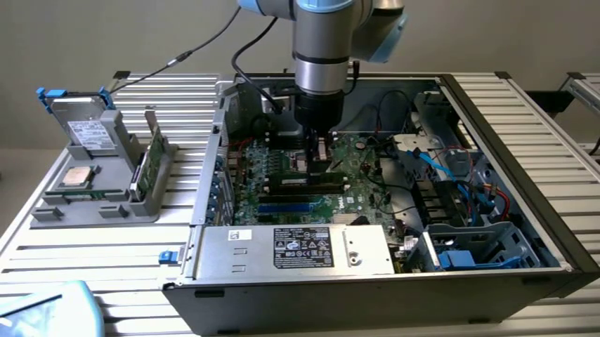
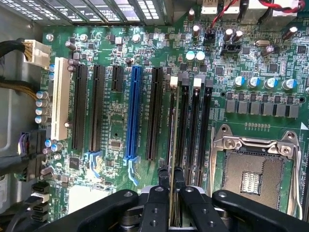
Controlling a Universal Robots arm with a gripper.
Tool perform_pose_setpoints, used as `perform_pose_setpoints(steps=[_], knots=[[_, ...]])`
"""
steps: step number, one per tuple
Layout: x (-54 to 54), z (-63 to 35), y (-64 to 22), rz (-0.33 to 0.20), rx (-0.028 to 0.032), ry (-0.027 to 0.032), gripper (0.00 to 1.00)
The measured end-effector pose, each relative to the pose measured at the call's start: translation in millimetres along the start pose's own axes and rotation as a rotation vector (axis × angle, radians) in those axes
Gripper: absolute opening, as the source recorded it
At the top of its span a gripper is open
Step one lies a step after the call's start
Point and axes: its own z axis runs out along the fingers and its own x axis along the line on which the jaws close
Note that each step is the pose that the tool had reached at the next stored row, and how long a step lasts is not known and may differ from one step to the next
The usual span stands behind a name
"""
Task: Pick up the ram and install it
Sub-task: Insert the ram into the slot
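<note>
My gripper [image 1: 320, 156] hangs straight down inside the open computer case [image 1: 525, 210], low over the green motherboard [image 1: 366, 172]. It is shut on the ram [image 2: 172, 145], a thin stick seen edge-on in the wrist view between the two black fingertips [image 2: 164, 178]. The ram stands upright on its long edge, lined up along the row of long memory slots [image 2: 195, 125] with white and black end latches. Whether its lower edge sits in a slot or just above it, I cannot tell. In the exterior view the stick is partly hidden by the fingers.
An empty processor socket [image 2: 253, 171] lies beside the memory slots; a blue slot [image 2: 133, 116] and black card slots lie on the other side. A silver power supply [image 1: 300, 246] fills the case front. At the exterior view's left a grey holder [image 1: 94, 200] carries a green card [image 1: 148, 161], a processor chip [image 1: 77, 175] and a drive [image 1: 89, 130].
</note>
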Motion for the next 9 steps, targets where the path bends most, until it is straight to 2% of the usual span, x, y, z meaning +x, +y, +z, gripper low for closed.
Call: perform_pose_setpoints(steps=[9], knots=[[0.3,1.5,0.6,0.010,-0.0008,-0.0004,0.14]])
